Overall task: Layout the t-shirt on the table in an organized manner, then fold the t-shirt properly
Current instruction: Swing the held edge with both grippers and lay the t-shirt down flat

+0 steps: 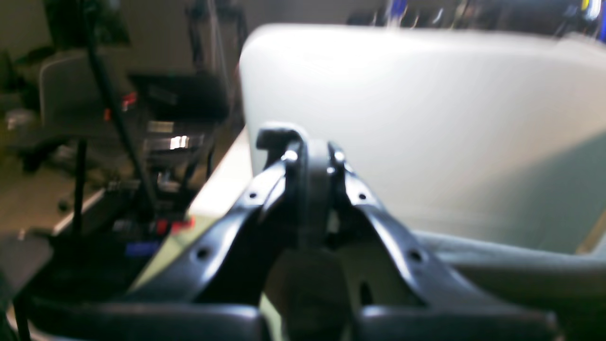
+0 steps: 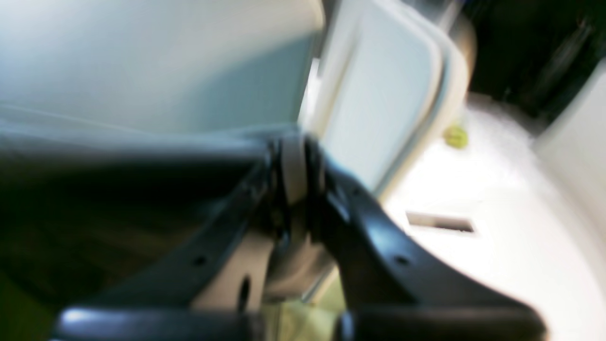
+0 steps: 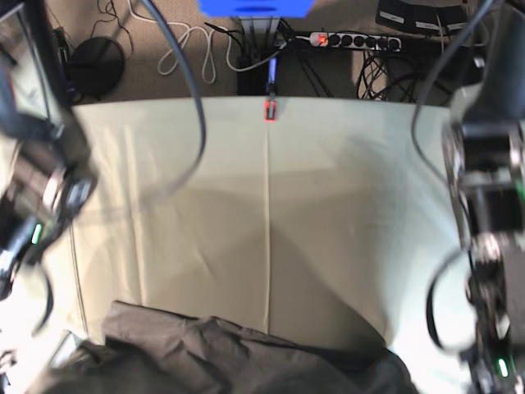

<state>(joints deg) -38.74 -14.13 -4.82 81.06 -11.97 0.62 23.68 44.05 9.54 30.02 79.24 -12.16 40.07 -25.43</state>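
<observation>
The grey t-shirt (image 3: 221,353) hangs creased between my two grippers, held up above the near part of the table (image 3: 328,205), partly cut off by the bottom of the base view. In the blurred left wrist view my left gripper (image 1: 310,158) has its jaws together, and a band of the t-shirt (image 1: 521,265) runs off to its right. My right gripper (image 2: 293,161) is also shut, pinching a pale strip of cloth, with the t-shirt (image 2: 118,189) stretching away dark to its left. Neither gripper's fingertips show in the base view.
A red clamp (image 3: 269,109) holds the pale green cloth at the far edge. Behind it lie a power strip (image 3: 353,38) and cables on the floor. Arm links and hanging cables stand at the left (image 3: 41,189) and right (image 3: 492,205) sides.
</observation>
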